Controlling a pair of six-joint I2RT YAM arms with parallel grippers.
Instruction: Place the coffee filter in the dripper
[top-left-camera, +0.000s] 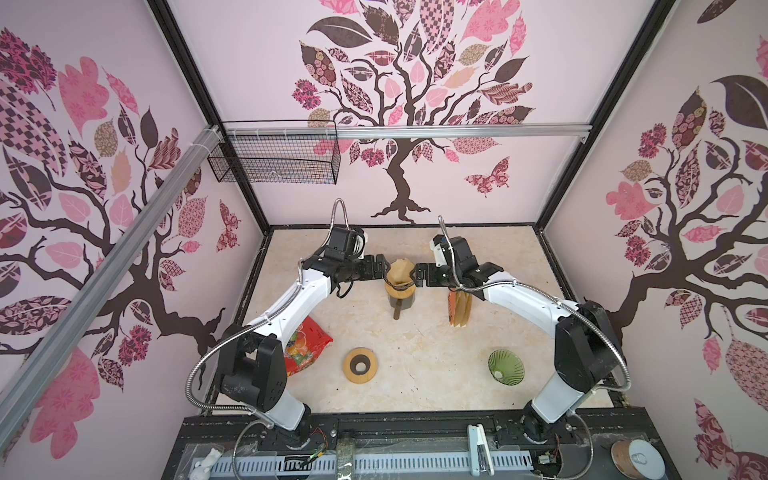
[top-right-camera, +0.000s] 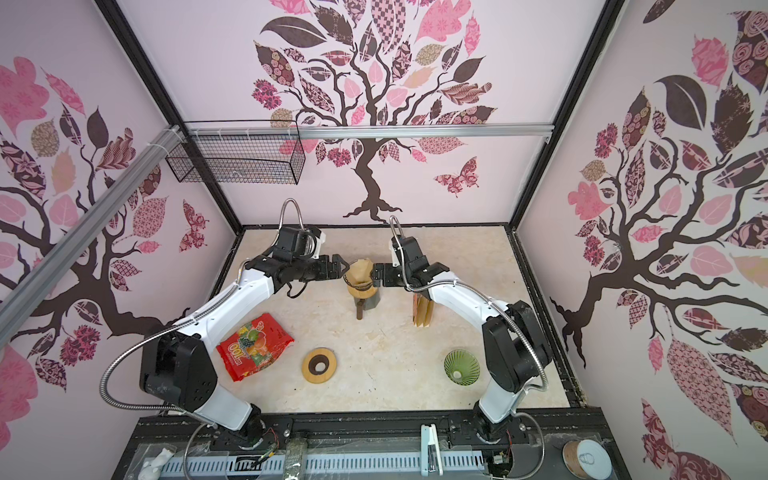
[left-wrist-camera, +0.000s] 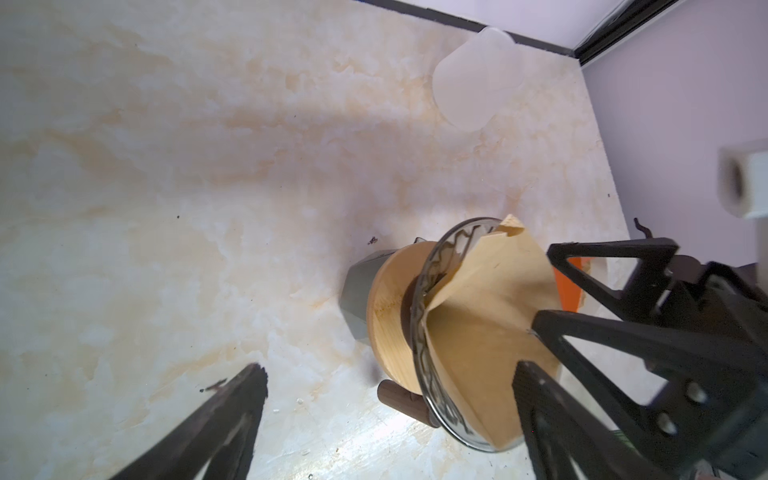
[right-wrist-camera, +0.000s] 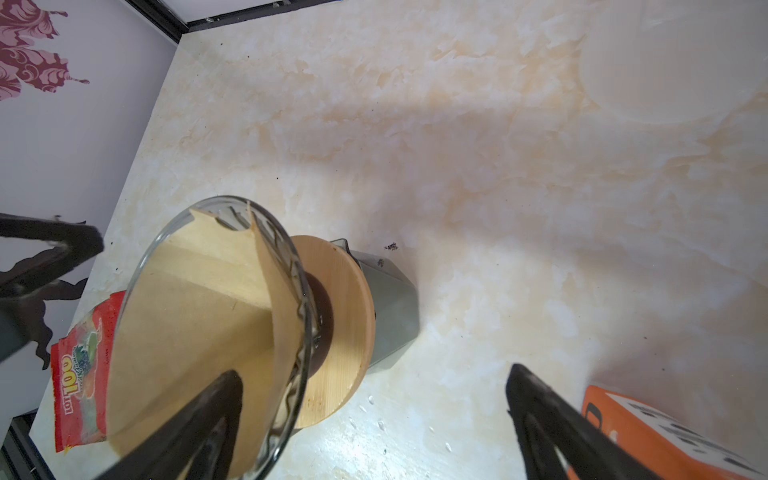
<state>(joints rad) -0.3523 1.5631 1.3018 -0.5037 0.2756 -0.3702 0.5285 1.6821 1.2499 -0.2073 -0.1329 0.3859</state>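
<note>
The filter (top-left-camera: 400, 269) (top-right-camera: 360, 269) stands in the glass dripper (top-left-camera: 397, 286) (left-wrist-camera: 446, 246) at the middle of the surface (top-left-camera: 436, 340), toward the back. It is opened into a brown cone, and its upper edge rises above the rim. The dripper sits on a wooden collar (left-wrist-camera: 388, 316) (right-wrist-camera: 349, 320) on top of a grey pot (top-left-camera: 406, 302) (right-wrist-camera: 392, 316), whose dark handle points forward. The left pincer (top-left-camera: 387, 272) (top-right-camera: 346, 273) and the right pincer (top-left-camera: 414, 277) (top-right-camera: 374, 275) face each other just beside the dripper, one on each side. Both have their jaws spread wide and hold nothing. In the right wrist view one finger (right-wrist-camera: 208, 415) lies across the mouth of the filter (right-wrist-camera: 187, 316), but I cannot tell whether it touches the paper. A filter pack (top-left-camera: 459, 309) stands near the pot under the right arm. A red bag (top-right-camera: 253, 345), a wooden ring (top-left-camera: 360, 365) and a green funnel (top-left-camera: 505, 366) lie well apart nearer the front.
</note>
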